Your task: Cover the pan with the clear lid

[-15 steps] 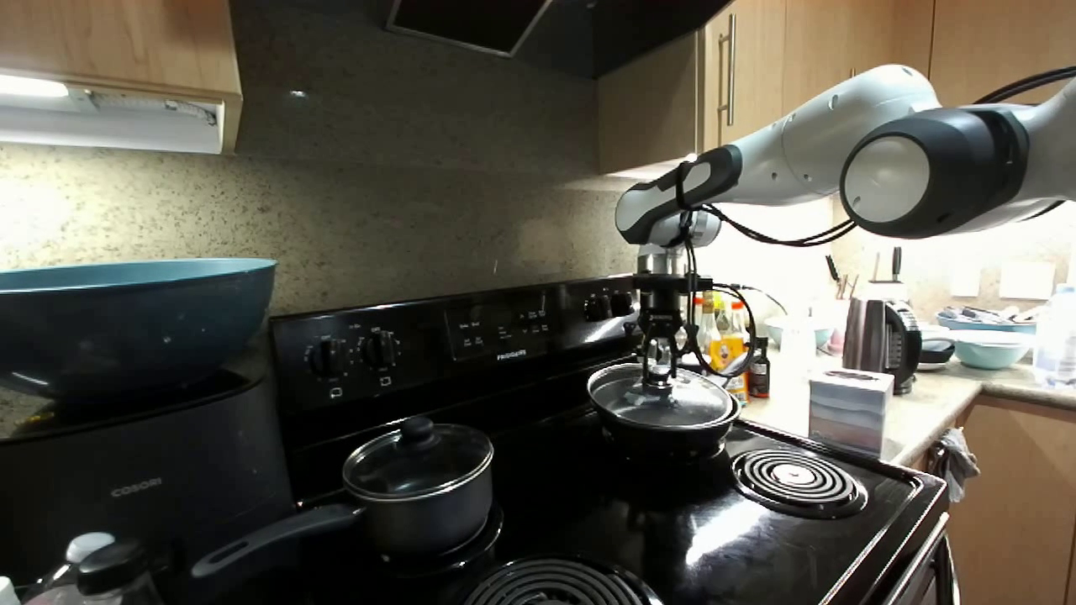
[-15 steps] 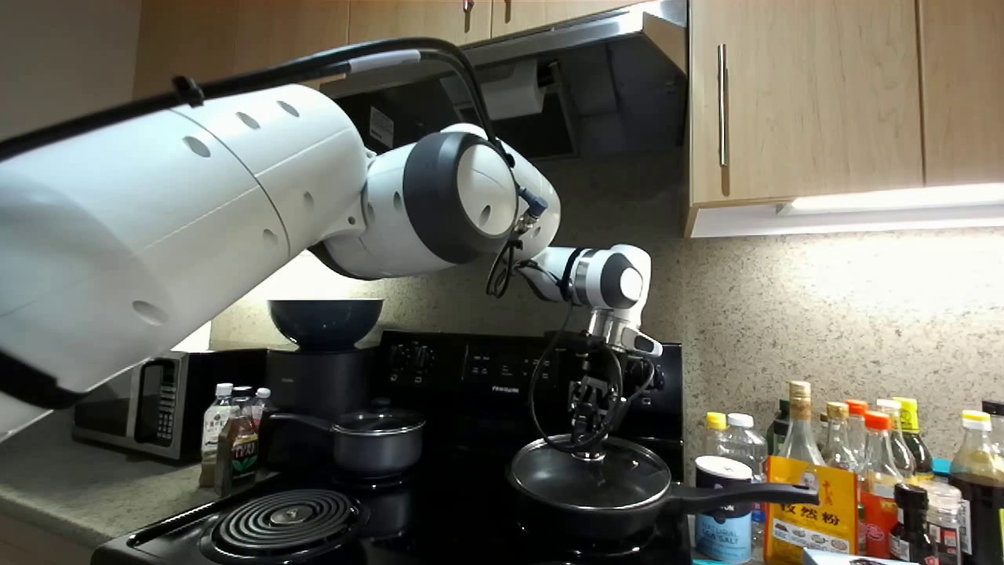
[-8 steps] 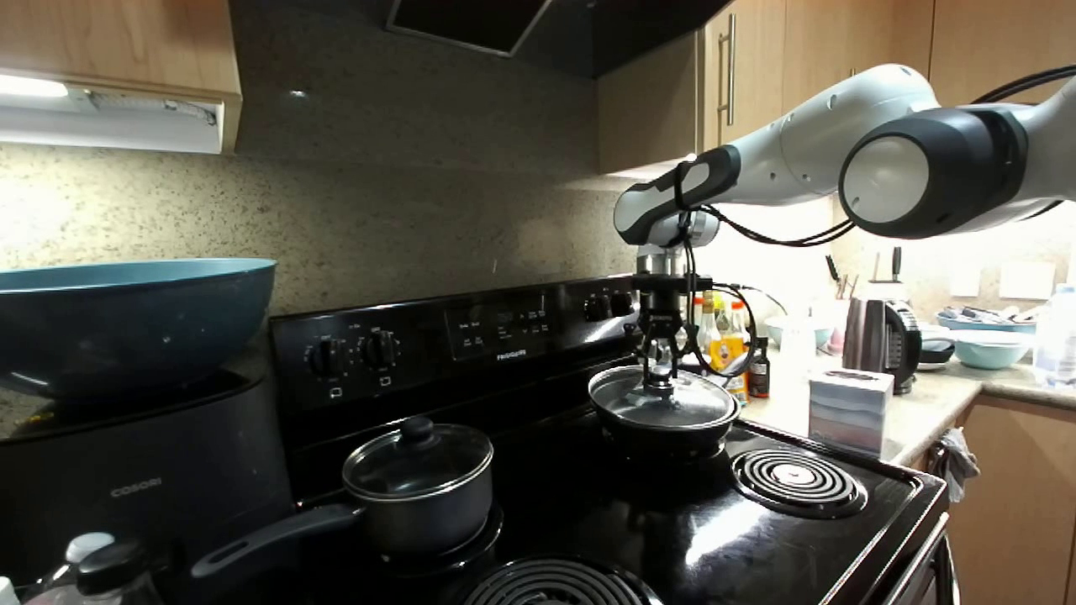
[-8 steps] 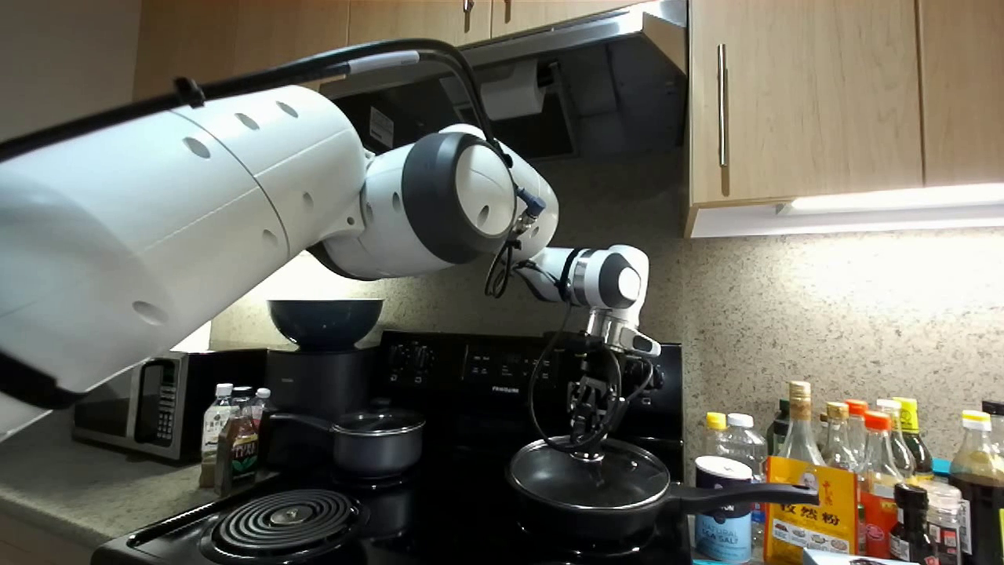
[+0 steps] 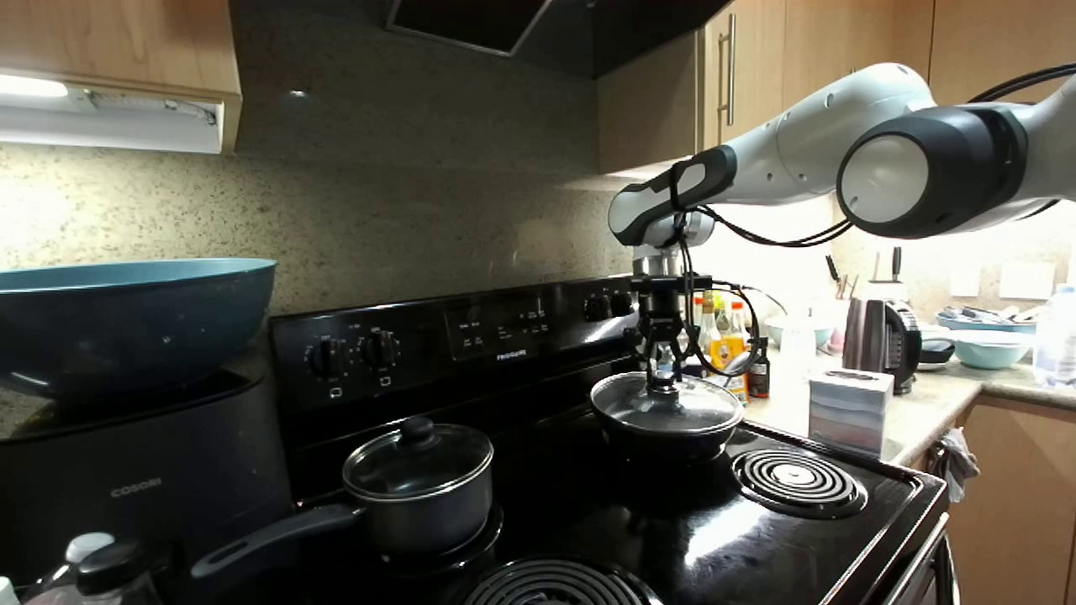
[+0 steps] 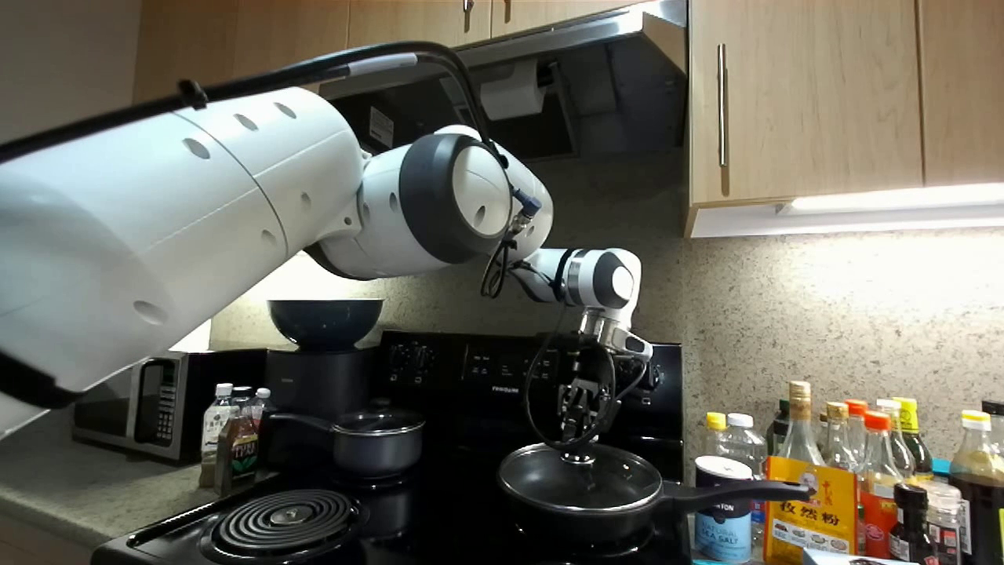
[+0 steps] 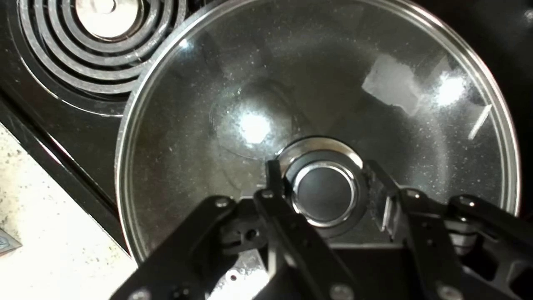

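The clear lid, round glass with a steel rim, lies over the black pan in both exterior views. In an exterior view the lid looks level and its rim lines up with the rim of the pan. In the wrist view the lid fills most of the picture and hides the pan's rim. My gripper points down at a slight tilt with its fingers on either side of the lid's black knob. The fingers appear to touch the knob on both sides.
A deeper grey saucepan with its own lid stands on another burner. The pan's handle points toward several bottles and a salt can. A bare burner and a tissue box lie beside the pan.
My gripper and the lid have shifted slightly together over the last half second. The pan and its handle have shifted a little with them. The lid now sits more evenly over the pan.
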`<state>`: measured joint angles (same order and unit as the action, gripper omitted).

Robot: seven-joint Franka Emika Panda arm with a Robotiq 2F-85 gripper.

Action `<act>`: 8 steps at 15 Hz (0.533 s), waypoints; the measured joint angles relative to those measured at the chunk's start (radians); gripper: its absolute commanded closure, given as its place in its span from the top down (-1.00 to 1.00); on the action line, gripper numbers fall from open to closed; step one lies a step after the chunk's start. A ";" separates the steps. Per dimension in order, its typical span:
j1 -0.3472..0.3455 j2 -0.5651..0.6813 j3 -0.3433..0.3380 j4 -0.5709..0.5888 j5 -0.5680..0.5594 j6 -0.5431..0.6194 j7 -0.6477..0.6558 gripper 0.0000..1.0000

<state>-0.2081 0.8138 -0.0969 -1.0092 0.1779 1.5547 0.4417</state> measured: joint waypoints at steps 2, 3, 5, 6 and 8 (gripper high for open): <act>0.004 0.000 0.000 0.000 -0.003 -0.008 0.000 0.86; 0.008 0.000 0.000 0.000 -0.003 -0.009 0.000 0.96; 0.016 -0.002 0.000 0.000 -0.005 -0.009 0.000 1.00; 0.020 -0.003 0.000 0.001 -0.007 -0.009 0.000 1.00; 0.028 -0.008 -0.001 0.001 -0.010 -0.009 0.000 1.00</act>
<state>-0.1806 0.8062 -0.0977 -1.0080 0.1676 1.5459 0.4417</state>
